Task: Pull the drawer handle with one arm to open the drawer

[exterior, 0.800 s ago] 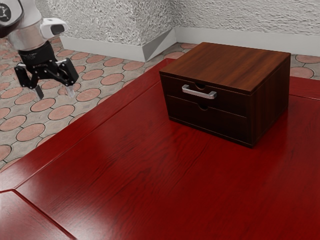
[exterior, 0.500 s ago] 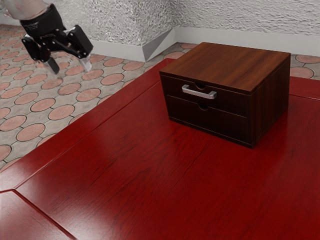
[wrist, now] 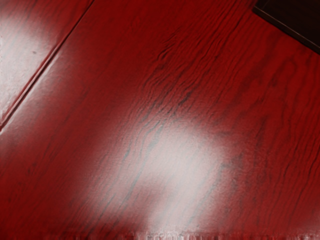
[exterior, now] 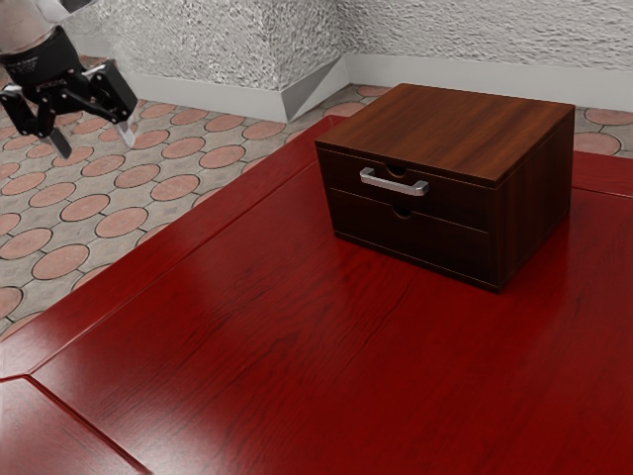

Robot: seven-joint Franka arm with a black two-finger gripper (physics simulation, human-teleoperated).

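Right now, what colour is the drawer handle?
Silver-grey metal, on the upper drawer of the dark wood cabinet; the handle shows best in the exterior view.

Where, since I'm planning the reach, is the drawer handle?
In the exterior view, the drawer handle sits right of centre, on the upper drawer of the wooden cabinet.

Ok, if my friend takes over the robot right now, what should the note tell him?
Pincer: open, holding nothing, up in the air at the exterior view's far left, well away from the box.
Things: the wooden drawer box stands on the red table. The silver handle is on the front of the top drawer.
Done: nothing yet; the drawer looks shut.
Left: bring the pincer to the handle, close on it, and pull the drawer out.
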